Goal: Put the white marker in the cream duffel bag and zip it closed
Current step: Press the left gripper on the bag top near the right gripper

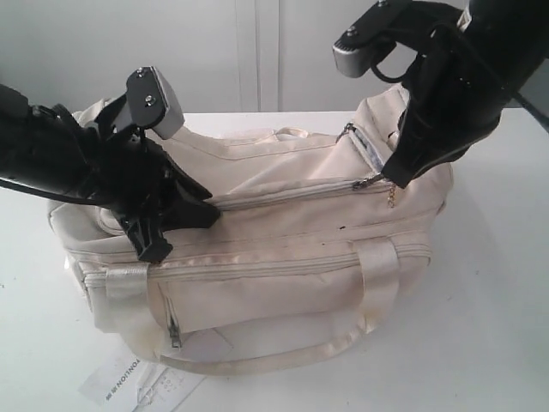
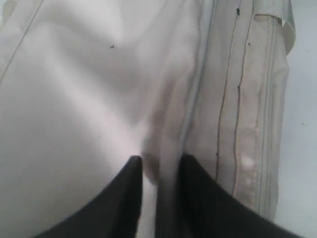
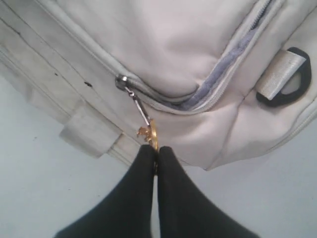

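Nearest the exterior camera, a printed white paper tag (image 1: pixel 129 382) lies flat on the white table (image 1: pixel 497 283), at the front edge of the large, soft cream duffel bag (image 1: pixel 283 283) of fabric. The bag rests on the table with its front panel toward the camera. A satin cream webbing handle (image 1: pixel 377 283) runs down that panel and loops onto the table. On the top of the bag, at its left end, the black left gripper (image 1: pixel 184 225) bears on the fabric beside the top zipper line. Its fingers (image 2: pixel 124 198) stand apart with a raised fold of cream fabric between them; whether they press that fold cannot be determined. At the right end, the black right gripper (image 1: pixel 396 178) is clamped, fingertips together, on the small gold zipper pull (image 3: pixel 152 133), which hangs by a metal link from the slider (image 3: pixel 121 81). A black D-ring (image 3: pixel 287 79) on a webbing tab sits near it on the end panel. The white marker shows in no view.
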Controlling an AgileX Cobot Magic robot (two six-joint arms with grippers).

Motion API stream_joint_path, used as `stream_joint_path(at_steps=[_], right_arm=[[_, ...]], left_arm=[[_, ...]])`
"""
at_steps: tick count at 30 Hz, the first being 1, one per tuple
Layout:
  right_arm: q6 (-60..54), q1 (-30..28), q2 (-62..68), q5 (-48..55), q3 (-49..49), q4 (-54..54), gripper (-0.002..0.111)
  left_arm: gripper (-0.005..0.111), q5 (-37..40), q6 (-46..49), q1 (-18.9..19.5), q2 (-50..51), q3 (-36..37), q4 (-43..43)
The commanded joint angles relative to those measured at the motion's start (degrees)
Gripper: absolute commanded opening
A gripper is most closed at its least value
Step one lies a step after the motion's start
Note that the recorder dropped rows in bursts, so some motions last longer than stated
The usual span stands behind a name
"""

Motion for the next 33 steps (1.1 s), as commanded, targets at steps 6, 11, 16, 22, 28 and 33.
stream_joint_path(at_steps=[6,11,16,22,28,33], right_arm=[[-4.3,0.5,-2.9,0.4,0.1,10.9,0.0],[-5.7,0.6,-2.9,0.4,0.1,6.9,0.0],[-5.6,0.6,-2.9,0.4,0.1,2.3,0.0],[-5.6,0.6,-2.7,-1.1,0.1,1.0,0.0],[-5.6,-0.8,-2.4,-2.1,0.1,0.6,0.0],[-5.6,-1.1,-2.3,-3.0,0.1,0.6,0.0]], left_arm=[[0.069,3.8,0.1,0.0,-4.7,0.3,-11.4],[0.067,8.8,11.6,-2.0,-1.8,0.3,-24.8],[0.067,4.6,29.9,-7.2,2.4,0.3,-35.5],[0.067,-1.6,38.4,-10.5,5.6,-1.3,-42.2],[0.067,-1.6,41.0,-11.5,8.4,-5.5,-42.6],[0.066,-1.2,40.8,-11.5,10.5,-7.3,-42.7]])
